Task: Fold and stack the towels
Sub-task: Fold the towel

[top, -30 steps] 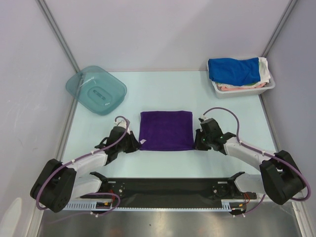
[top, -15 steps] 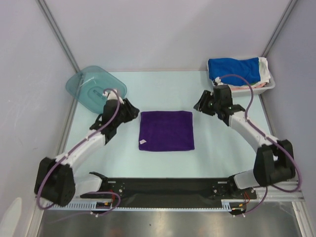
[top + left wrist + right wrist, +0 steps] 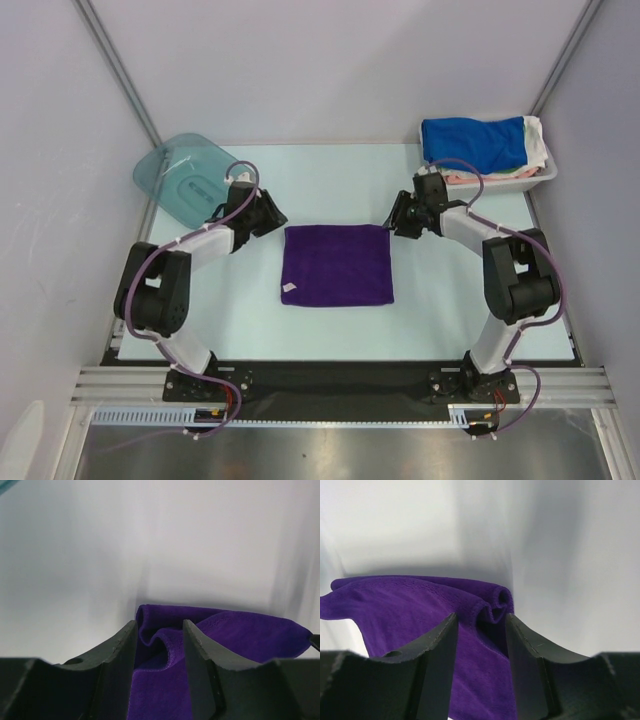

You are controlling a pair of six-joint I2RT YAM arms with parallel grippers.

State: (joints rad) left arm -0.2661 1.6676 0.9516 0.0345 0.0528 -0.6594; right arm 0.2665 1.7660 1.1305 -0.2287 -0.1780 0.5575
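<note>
Pale grey panels wall in a light mint desk (image 3: 200, 310) on three sides, and a black rail (image 3: 330, 378) runs along its near edge where the two arms are bolted.

A dark purple terry towel (image 3: 337, 265) lies at the middle of the desk, folded into a neat near-square and flat on the surface, with a small white tag (image 3: 290, 288) showing at its near-left corner.

The left arm (image 3: 205, 240) reaches to the towel's far-left corner and the right arm (image 3: 470, 225) to its far-right corner. In the left wrist view the left jaws stand apart, unclenched, and a loose roll of the purple corner sits between the two dark fingers (image 3: 120, 665) without being squeezed flat. The right wrist view shows the same on the other side: the right jaws are parted, the black fingers (image 3: 440, 660) stand on either side of a curled purple corner, and the cloth keeps its round fold. Whether the cloth touches the inner faces of the fingers cannot be told.

A white rectangular plastic bin (image 3: 545, 176) sits at the far-right corner of the desk, well apart from the purple towel. On top of its heap lies a royal blue terry towel (image 3: 475, 143), bunched up, with a white cloth (image 3: 538, 140) at its right end and a pinkish item (image 3: 470, 178) under it.

A teal see-through plastic lid (image 3: 190, 180) lies at the far-left corner, just beside the left arm's wrist.
</note>
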